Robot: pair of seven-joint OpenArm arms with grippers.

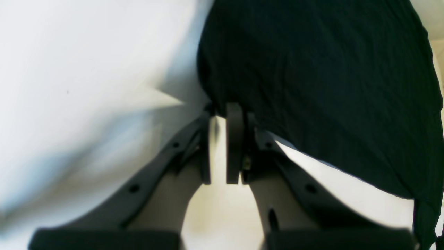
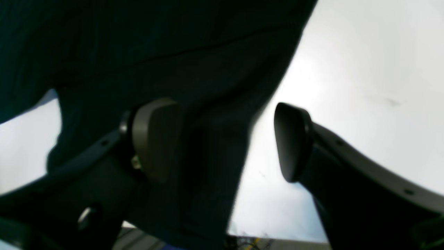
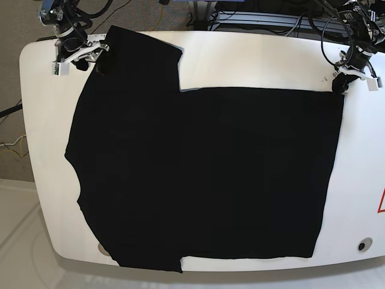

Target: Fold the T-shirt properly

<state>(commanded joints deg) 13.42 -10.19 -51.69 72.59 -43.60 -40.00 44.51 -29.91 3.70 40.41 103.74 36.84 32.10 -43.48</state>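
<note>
Counter space is almost wholly taken up by the shirt, which is spread flat with its long axis running from 9 to 3 o'clock in the base view; the sleeves are seen at 11 and 7 o'clock, the hem at 3. Both arms are stationed along the far edge. The left gripper is found at 2 o'clock, at the far hem corner; in its wrist view the jaws are nearly together, with the cloth edge at their tips, though whether cloth is actually pinched cannot be told. The right gripper is placed at 11 o'clock on the far sleeve, its jaws spread wide, with sleeve cloth lying between the pads. From both grippers the bulk of the shirt lies toward 6 o'clock, so the far edge would probably be drawn that way.
</note>
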